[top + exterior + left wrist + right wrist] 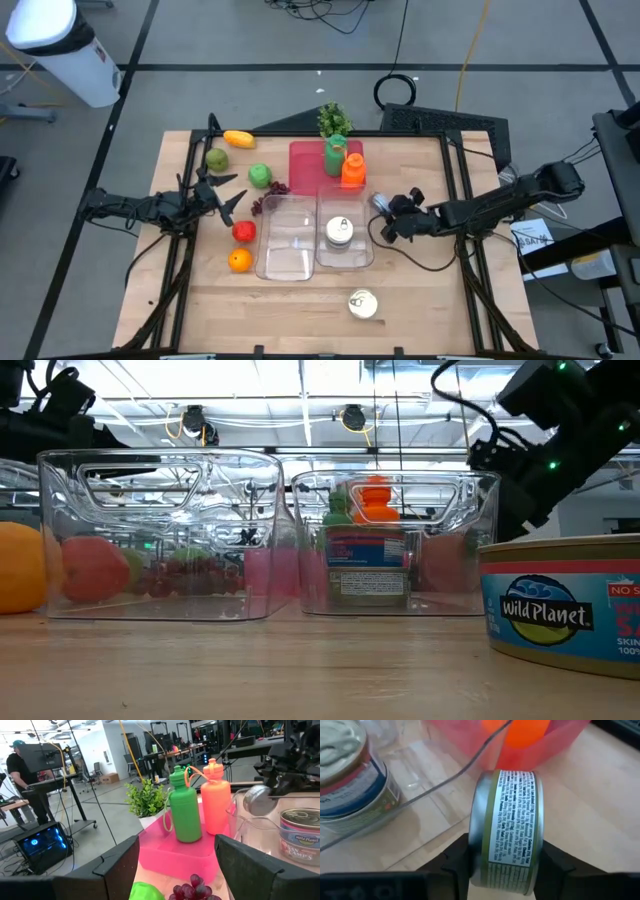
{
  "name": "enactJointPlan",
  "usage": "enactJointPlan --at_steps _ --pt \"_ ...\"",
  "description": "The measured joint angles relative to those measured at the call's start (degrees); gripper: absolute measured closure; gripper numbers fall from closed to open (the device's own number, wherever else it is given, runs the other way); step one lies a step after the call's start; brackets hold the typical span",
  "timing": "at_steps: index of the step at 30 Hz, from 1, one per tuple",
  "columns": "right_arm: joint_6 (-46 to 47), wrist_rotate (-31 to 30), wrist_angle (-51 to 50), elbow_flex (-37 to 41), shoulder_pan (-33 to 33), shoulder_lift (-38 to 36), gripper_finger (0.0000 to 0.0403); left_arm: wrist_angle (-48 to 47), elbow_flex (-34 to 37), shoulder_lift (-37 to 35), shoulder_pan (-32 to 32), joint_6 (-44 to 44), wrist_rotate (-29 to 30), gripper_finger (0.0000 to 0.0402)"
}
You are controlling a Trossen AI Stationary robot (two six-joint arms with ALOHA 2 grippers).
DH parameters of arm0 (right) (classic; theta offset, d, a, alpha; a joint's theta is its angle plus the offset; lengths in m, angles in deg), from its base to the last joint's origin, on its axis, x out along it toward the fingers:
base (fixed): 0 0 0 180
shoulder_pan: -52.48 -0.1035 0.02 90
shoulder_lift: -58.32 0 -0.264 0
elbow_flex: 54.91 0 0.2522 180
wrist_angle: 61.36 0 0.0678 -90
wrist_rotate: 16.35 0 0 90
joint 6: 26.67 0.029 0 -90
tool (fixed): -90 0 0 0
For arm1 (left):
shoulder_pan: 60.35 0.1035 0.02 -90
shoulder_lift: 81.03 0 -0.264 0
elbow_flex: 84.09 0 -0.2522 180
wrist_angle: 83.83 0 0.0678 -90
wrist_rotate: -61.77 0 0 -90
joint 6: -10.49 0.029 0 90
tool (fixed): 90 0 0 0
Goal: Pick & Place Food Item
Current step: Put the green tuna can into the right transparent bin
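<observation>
Grey floor around table, crossed by dark seam lines. White bin stands at far left corner of floor. Black cable coil lies behind table; yellow cable runs away across floor. Low view: ceiling with rows of bright strip lights. Left wrist view: open workshop, person in dark top and cap at desk, black computer case with blue glow on floor, cardboard box farther back.

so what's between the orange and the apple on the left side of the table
In the high view, the tomato lies roughly between the orange and the apple, with the left hand's open fingers reaching into the stretch above it.
</observation>
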Motion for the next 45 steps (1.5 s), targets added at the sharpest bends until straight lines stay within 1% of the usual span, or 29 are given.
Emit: enactJointPlan --at_steps 4,7,9,12,15,18,21,24,27,29,32,35,40,45 --pt "0.2 -1.1 -5.6 0.0 -0.7 -7.0 0.0263 0.0 0.0 0.0 0.0 0.0 0.0 0.0128" --pt "1.9 -3.5 -9.5 0.0 -2.5 -12.8 0.0263 0.0 0.0 0.0 0.0 0.0 0.0 0.0128" --pt "2.3 -5.4 -10.0 0.0 -4.3 -15.9 0.0263 0.0 0.0 0.0 0.0 0.0 0.0 0.0128" --pt "-1.9 -6.9 -6.4 0.0 -8.1 -18.2 0.0263 0.0 0.0 0.0 0.0 0.0 0.0 0.0128" --pt "-11.0 -7.1 2.9 0.0 -12.1 -17.8 0.0263 0.0 0.0 0.0 0.0 0.0 0.0 0.0128" --pt "-22.7 -9.6 17.3 -0.1 -15.5 -14.9 0.0263 0.0 0.0 0.0 0.0 0.0 0.0 0.0128" --pt "-35.1 -9.4 28.4 -1.4 -17.1 -9.6 0.0263 0.0 0.0 0.0 0.0 0.0 0.0 0.0128" --pt "-46.1 -9.3 30.0 -4.2 -17.0 -3.0 0.0263 0.0 0.0 0.0 0.0 0.0 0.0 0.0128" --pt "-53.5 -8.1 29.7 -7.4 -15.4 4.5 0.0263 0.0 0.0 0.0 0.0 0.0 0.0 0.0128" --pt "-56.1 -6.3 30.0 -9.5 -14.2 9.0 0.0263 0.0 0.0 0.0 0.0 0.0 0.0 0.0128" --pt "-59.5 -6.4 30.1 -12.3 -12.5 14.9 0.0263 0.0 0.0 0.0 0.0 0.0 0.0 0.0128" --pt "-63.0 -6.3 29.9 -14.3 -11.5 18.4 0.0263 0.0 0.0 0.0 0.0 0.0 0.0 0.0128" --pt "-67.4 -6.0 30.3 -15.7 -10.4 20.0 0.0263 0.0 0.0 0.0 0.0 0.0 0.0 0.0128" --pt "-67.5 -5.1 30.2 -15.7 -10.0 20.0 0.0263 0.0 0.0 0.0 0.0 0.0 0.0 0.0128"
